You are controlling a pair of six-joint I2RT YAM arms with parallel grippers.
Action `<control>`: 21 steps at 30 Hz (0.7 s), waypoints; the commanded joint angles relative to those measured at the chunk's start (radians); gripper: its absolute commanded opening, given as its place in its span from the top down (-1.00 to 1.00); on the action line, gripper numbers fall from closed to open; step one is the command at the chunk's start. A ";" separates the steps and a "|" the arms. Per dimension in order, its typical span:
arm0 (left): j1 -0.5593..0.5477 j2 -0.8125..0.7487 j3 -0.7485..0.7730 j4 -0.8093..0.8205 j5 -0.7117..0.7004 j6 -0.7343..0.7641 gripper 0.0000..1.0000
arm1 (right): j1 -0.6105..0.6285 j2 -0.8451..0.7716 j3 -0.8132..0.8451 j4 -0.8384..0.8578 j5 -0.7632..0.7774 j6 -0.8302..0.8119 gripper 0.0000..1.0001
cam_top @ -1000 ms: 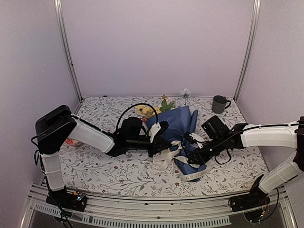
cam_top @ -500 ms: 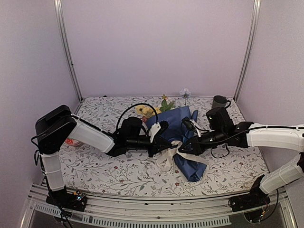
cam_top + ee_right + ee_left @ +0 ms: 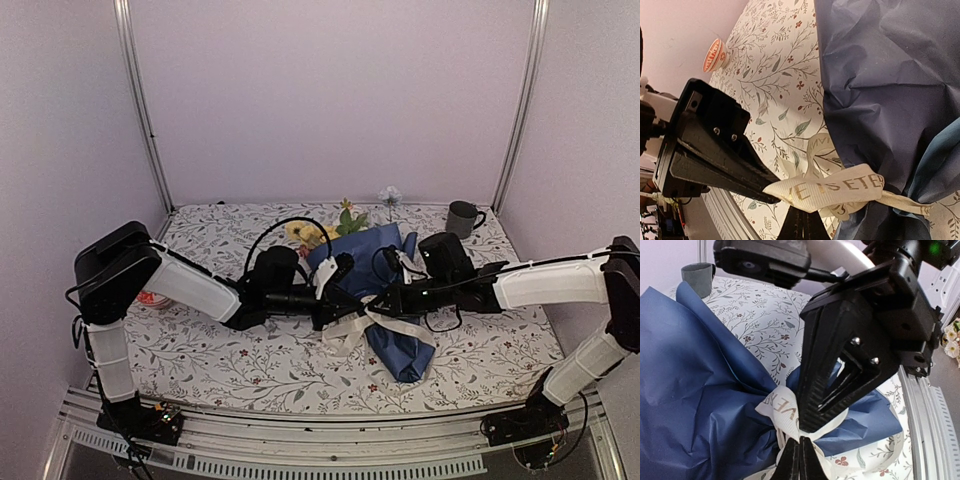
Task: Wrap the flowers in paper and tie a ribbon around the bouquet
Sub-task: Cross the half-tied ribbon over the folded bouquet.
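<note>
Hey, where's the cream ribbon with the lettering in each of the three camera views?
Top external: cream-beige fabric ribbon, centre of the picture.
Left wrist: ribbon bottom centre, a lettered loop.
Right wrist: ribbon lower centre, a lettered strip.
Shared landmark: crumpled dark navy wrapping paper, touching it in every view.

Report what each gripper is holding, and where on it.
The left gripper and right gripper each pinch a strand of the ribbon, close beside where it crosses the bouquet; jaws shut.
</note>
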 commanded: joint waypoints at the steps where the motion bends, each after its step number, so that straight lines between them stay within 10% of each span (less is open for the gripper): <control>1: 0.009 0.015 -0.003 0.029 0.019 -0.009 1.00 | -0.007 0.050 -0.007 0.100 0.058 0.103 1.00; 21: 0.008 0.014 0.014 0.007 0.029 -0.002 1.00 | -0.004 -0.082 0.119 -0.366 0.101 -0.106 -0.27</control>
